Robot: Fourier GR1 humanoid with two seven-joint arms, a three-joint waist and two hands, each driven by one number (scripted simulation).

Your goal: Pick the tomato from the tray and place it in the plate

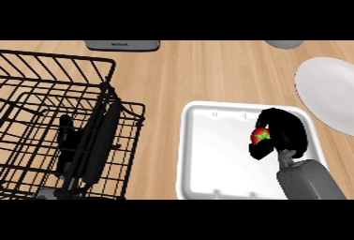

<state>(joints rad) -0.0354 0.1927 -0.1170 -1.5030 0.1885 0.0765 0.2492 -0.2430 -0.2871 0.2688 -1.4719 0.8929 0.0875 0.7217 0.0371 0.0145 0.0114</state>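
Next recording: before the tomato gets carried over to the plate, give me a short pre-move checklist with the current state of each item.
1. Right hand curled round the tomato: ok, fingers wrap it and only part of the red shows.
2. Tomato lifted clear of the tray: cannot tell from this steep view.
3. Plate ready to receive, right of the tray: ok, its visible surface is bare, though its right part is cut off by the view's edge.
4. Path from tray to plate free of obstacles: ok, only wooden counter between them.
5. Wire rack away from the path: ok, it stands left of the tray.
6. Left hand position: at the left, seen through the wire rack.
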